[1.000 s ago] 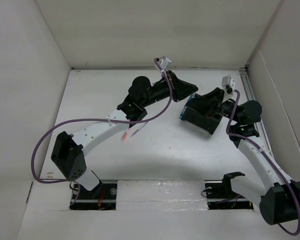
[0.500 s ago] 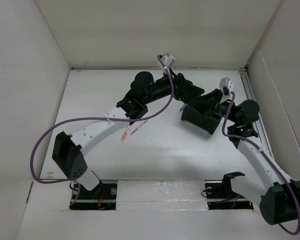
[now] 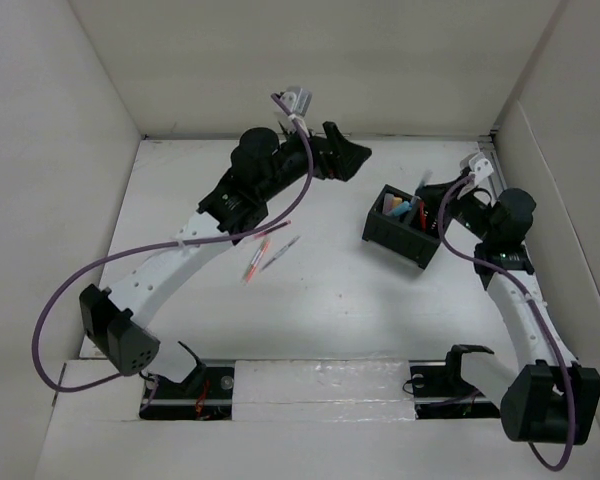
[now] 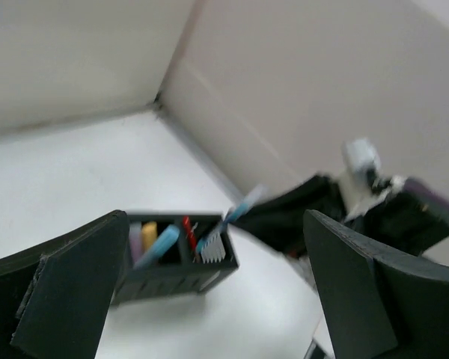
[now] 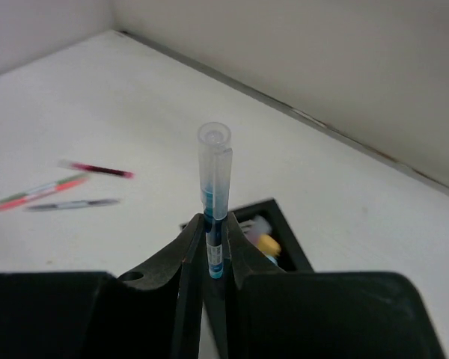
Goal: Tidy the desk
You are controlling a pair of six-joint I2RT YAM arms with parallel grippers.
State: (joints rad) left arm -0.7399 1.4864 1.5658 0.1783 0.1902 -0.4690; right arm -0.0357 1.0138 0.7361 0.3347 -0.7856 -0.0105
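The bench (image 3: 330, 300) spreads under both arms, with four loose pens (image 3: 253, 262) lying left of centre, their long axes running near-left to far-right. The right fingers (image 5: 200, 232) are clenched on a blue pen (image 5: 213, 176), held upright, and the black organizer (image 3: 400, 235) sits just to their left, seemingly right below the pen's tip. The left fingers (image 3: 350, 155) are spread wide and hold nothing. They hang on the far side of the loose pens, and that arm is the nearer one to them.

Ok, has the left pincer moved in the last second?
Yes. The left pincer has pulled back from the black organizer box, going left and toward the back wall, and now stands open and empty.
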